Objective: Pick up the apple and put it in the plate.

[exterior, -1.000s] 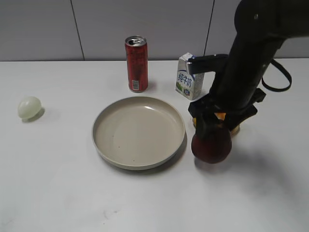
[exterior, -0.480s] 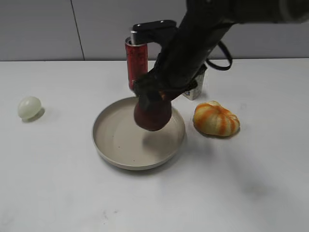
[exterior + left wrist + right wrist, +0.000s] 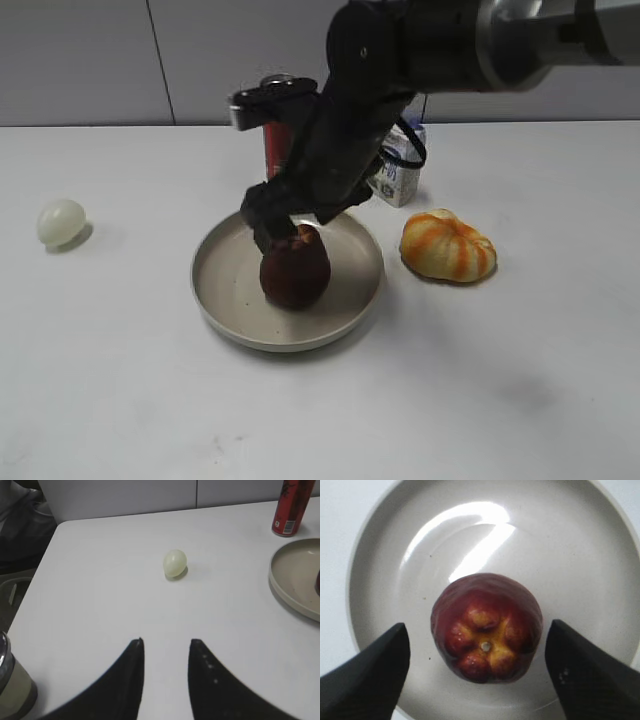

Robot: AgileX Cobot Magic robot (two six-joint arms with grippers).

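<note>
Maroon apple [image 3: 487,625] sits inside the beige plate [image 3: 580,555].

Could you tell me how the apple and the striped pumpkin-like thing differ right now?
The apple is dark maroon; the pumpkin-like thing is orange with cream stripes. The apple sits in the plate, the pumpkin-like thing on the table right of it. The apple stands taller; the pumpkin-like thing is flatter and ribbed. Neither is gripped.

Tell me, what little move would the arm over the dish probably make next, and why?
Probably lift the right gripper straight up and away. The apple already sits inside the plate, and in the wrist view the fingers stand wide on either side of it with gaps showing, so it looks released. Rising straight should avoid nudging it.
</note>
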